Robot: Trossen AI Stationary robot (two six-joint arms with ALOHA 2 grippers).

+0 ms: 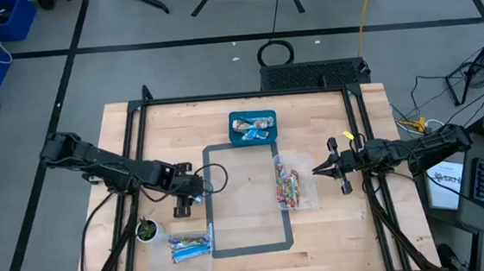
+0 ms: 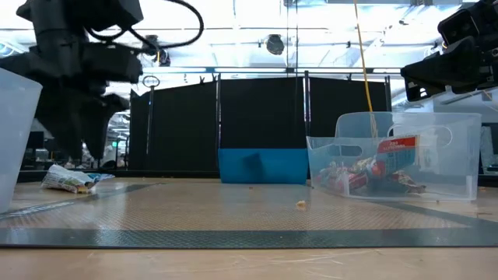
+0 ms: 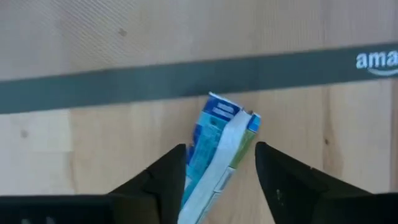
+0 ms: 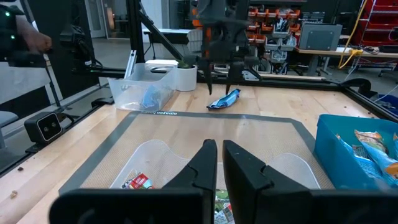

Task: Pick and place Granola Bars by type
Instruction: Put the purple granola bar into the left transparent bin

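Note:
A blue-and-white granola bar (image 3: 219, 140) lies on the wooden table just outside the grey-edged mat, also seen in the right wrist view (image 4: 224, 99). My left gripper (image 3: 221, 148) hangs over it, pointing steeply down. It is open, with one finger on each side of the bar, and no touch shows. My right gripper (image 1: 316, 170) waits shut and level above the clear bin (image 1: 306, 161) of red-wrapped bars (image 1: 287, 186) at the table's right.
A blue bin (image 1: 253, 128) with bars stands at the far middle. A clear bin (image 1: 158, 261) holding blue bars (image 1: 188, 245) sits at the near left, with a small green-topped pot (image 1: 148, 231) beside it. Inside the mat's grey edge is a woven, see-through sheet over the wood.

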